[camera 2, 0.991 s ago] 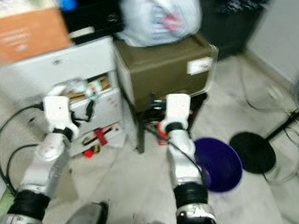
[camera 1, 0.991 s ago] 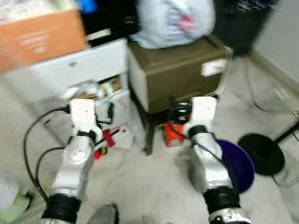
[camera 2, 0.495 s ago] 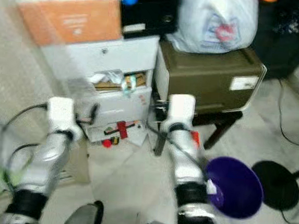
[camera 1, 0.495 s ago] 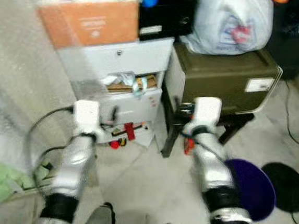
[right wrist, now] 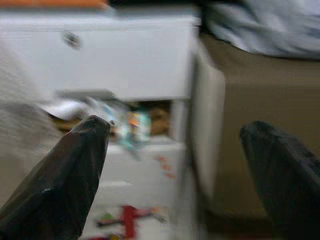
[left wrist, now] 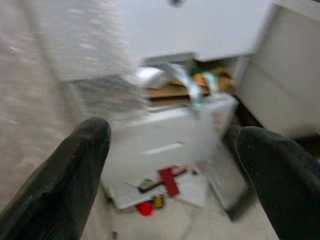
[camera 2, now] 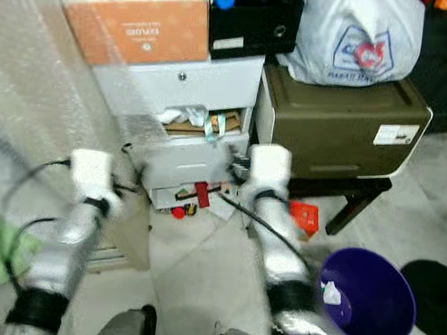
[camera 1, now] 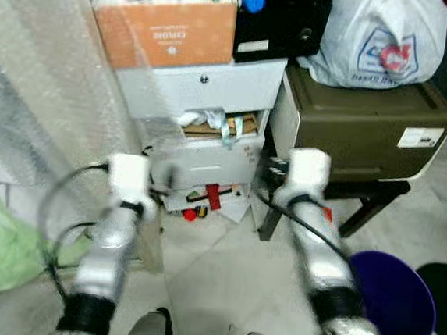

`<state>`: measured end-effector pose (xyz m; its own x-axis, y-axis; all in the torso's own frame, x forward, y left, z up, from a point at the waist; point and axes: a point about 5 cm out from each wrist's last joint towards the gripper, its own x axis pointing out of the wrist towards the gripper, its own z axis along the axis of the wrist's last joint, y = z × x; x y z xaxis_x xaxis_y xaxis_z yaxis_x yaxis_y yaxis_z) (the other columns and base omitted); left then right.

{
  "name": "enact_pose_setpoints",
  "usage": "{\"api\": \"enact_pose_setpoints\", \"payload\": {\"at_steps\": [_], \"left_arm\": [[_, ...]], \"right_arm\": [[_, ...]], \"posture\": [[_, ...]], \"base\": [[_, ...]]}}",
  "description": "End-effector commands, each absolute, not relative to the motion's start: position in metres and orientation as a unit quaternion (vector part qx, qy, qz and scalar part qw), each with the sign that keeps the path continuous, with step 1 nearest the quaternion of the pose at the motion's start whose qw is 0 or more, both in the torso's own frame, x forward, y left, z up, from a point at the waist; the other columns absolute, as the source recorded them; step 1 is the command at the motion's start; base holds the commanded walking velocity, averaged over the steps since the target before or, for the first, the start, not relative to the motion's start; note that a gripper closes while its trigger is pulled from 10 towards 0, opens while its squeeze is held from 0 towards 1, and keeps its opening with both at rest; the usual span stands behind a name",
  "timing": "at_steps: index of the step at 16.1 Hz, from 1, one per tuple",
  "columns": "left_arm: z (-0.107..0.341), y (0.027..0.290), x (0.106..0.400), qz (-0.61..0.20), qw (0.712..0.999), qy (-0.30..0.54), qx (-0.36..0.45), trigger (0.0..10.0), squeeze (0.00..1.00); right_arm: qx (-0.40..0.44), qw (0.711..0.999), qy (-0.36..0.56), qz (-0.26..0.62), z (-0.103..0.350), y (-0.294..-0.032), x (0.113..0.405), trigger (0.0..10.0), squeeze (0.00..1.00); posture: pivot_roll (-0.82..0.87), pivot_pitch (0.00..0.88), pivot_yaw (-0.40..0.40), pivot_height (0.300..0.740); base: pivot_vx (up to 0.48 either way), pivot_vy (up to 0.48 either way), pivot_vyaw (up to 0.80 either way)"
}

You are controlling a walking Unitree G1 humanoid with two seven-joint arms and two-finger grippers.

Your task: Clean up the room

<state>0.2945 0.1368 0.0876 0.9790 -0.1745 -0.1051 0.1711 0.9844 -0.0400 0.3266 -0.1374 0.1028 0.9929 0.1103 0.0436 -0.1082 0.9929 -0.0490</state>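
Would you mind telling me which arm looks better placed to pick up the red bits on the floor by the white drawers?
Probably the left: the left gripper, open, looks straight at the red bits below the drawers.

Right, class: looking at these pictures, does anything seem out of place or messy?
Yes. The white drawer unit's middle drawer hangs open, overstuffed with papers, and small red bits lie spilled on the floor at its foot.
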Motion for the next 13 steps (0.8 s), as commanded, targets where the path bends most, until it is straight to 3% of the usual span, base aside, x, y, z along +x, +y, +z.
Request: {"api": "enact_pose_setpoints", "payload": {"at_steps": [1, 6, 10, 13], "left_arm": [[0.085, 0.144, 0.29, -0.089, 0.994, 0.067, -0.004, 10.0, 0.0], [0.073, 0.151, 0.237, -0.221, 0.967, 0.124, 0.035, 10.0, 0.0], [0.059, 0.173, 0.213, -0.251, 0.946, 0.202, 0.045, 10.0, 0.0], [0.045, 0.207, 0.196, -0.241, 0.936, 0.247, 0.067, 10.0, 0.0]], "right_arm": [[-0.024, 0.998, -0.026, 0.052, 0.105, -0.139, 0.325, 10.0, 0.0], [-0.099, 0.994, 0.028, -0.021, 0.074, -0.209, 0.288, 10.0, 0.0], [-0.139, 0.985, 0.089, -0.044, 0.044, -0.23, 0.271, 10.0, 0.0], [-0.13, 0.976, 0.151, -0.084, 0.019, -0.246, 0.259, 10.0, 0.0]], "posture": [[0.02, 0.155, -0.015, 0.74], [0.02, 0.163, -0.004, 0.74], [0.03, 0.169, -0.003, 0.74], [0.04, 0.17, -0.002, 0.74]], "base": [[0.0, 0.0, 0.0], [0.0, 0.0, 0.0], [0.0, 0.0, 0.0], [0.0, 0.0, 0.0]]}}
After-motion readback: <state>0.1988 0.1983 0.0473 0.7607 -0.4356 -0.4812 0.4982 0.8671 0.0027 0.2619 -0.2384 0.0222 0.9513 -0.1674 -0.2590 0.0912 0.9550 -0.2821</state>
